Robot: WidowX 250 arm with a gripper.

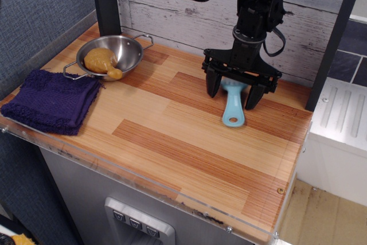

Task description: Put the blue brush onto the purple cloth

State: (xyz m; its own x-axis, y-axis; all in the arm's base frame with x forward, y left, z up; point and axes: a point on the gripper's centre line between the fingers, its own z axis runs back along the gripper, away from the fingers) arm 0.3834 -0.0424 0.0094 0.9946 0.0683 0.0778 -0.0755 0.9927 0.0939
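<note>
Two black fingers of the tool (231, 89) stand spread on either side of the small light-blue plastic brush (232, 105), whose head lies between them on the wooden bench (172, 136); the folded dark purple knitted cloth (50, 100) lies far left.

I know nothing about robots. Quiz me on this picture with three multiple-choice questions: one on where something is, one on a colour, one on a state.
1. Where is the purple cloth?
A. the table's left edge
B. inside the bowl
C. under the gripper

2. What colour is the brush?
A. red
B. light blue
C. green

3. How is the gripper?
A. shut, above the cloth
B. open, fingers either side of the brush head
C. carrying the bowl

Answers:
1 A, it lies folded beside the metal bowl.
2 B, its handle shows light blue on the wooden table.
3 B, one dark finger stands on each side of the brush head.
</note>
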